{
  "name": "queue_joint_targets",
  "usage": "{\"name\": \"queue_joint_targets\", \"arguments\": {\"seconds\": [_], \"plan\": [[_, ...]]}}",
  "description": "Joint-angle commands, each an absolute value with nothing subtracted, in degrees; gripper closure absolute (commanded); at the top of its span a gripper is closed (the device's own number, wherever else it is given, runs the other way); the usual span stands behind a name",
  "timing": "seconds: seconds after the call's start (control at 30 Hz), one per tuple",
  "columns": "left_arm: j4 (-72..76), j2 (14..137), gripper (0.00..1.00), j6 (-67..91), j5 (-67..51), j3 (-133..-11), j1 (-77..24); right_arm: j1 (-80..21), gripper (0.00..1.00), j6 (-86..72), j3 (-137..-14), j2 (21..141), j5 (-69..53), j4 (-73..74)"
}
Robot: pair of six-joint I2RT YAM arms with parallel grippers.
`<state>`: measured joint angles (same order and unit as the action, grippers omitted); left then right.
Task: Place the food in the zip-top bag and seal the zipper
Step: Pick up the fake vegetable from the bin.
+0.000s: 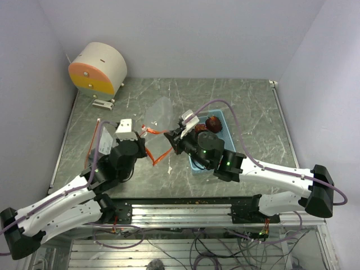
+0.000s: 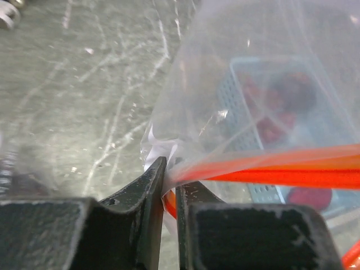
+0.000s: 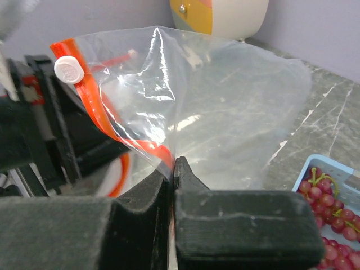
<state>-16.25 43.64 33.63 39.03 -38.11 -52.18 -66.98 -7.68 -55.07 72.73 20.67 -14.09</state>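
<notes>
Zip-top bag (image 1: 160,119) hangs between our grippers. Our left gripper (image 2: 169,188) pinches the zipper (image 2: 281,171) at its 9 o'clock end, our right gripper (image 3: 172,169) at 3 o'clock. We see the food (image 3: 332,222) in the blue tray (image 3: 323,162) at the bag's 3 o'clock.

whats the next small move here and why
Probably ease the two grippers apart to spread the bag's mouth. The left gripper and right gripper each pinch the zipper at a different spot with the bag between them, and the food lies in the tray, none in the bag.
</notes>
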Motion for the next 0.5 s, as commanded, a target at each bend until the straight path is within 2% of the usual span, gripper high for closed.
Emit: {"name": "queue_joint_targets", "arguments": {"seconds": [0.0, 0.03, 0.23, 0.47], "plan": [[-23.46, 37.36, 0.85, 30.26, 47.43, -42.29, -51.88, -67.38, 1.00, -8.64, -53.80, 69.55, 23.33, -13.25], [-25.12, 36.07, 0.93, 29.27, 47.10, -43.19, -51.86, -67.30, 1.00, -8.74, -53.83, 69.57, 24.24, -12.62], [-36.04, 32.91, 0.93, 23.97, 42.78, -52.81, -51.89, -67.16, 1.00, -9.44, -53.68, 72.66, 29.72, -10.62], [-45.23, 34.03, 0.93, 21.62, 45.76, -59.80, -51.91, -66.16, 1.00, -16.71, -54.07, 78.26, 41.24, -6.00]]}}
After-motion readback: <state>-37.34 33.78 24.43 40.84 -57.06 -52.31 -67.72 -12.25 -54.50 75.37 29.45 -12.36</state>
